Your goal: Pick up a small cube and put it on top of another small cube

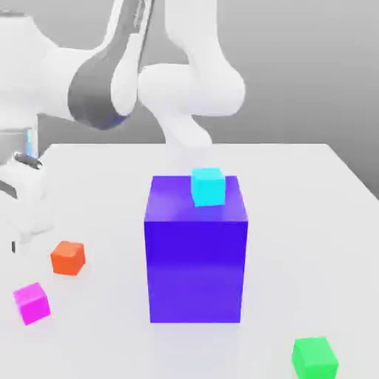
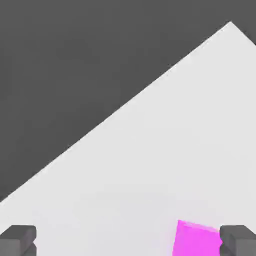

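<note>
The small magenta cube (image 1: 32,303) lies on the white table (image 1: 311,222) near the exterior view's left edge. The hand view shows the magenta cube (image 2: 196,239) between my open gripper's (image 2: 128,241) two dark fingertips (image 2: 239,240), close to one of them and not touched. Nothing is held. The arm's white hand (image 1: 26,203) hangs above and slightly behind the magenta cube, at the exterior view's left. A small orange-red cube (image 1: 68,258) sits just behind the magenta one. A small green cube (image 1: 314,357) lies at the front right.
A big blue-violet block (image 1: 196,252) stands mid-table with a small cyan cube (image 1: 208,186) on its top. The hand view shows the table's edge (image 2: 125,105) running diagonally against a dark background.
</note>
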You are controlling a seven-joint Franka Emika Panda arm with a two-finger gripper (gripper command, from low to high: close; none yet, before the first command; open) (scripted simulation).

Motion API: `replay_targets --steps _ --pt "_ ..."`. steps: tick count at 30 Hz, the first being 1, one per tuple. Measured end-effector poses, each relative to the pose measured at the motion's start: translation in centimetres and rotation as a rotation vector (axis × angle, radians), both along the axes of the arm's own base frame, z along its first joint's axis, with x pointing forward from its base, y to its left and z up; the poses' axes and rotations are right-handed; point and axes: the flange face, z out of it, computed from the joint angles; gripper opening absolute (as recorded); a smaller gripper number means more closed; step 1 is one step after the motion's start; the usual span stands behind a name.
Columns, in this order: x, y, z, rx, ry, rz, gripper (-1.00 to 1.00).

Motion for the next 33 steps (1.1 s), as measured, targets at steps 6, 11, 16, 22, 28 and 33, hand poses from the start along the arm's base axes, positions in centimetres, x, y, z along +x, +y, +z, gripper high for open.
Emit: replay_targets --steps 6,11,16,22,28,33 --pt "-4.0 -1.9 -9.9 0.089 0.084 -0.118 0.00" --pt "-4.3 -1.9 -14.4 0.092 0.087 -0.122 -1.00" --pt "-4.3 -1.8 -14.8 0.092 0.087 -0.122 -1.00" --pt "-4.2 -1.8 -9.1 0.093 0.087 -0.122 -1.00" --pt "4.0 9.1 -7.5 0.099 0.104 -0.005 -1.00" --pt "8.8 21.3 -6.5 0.095 0.115 0.101 -1.00"
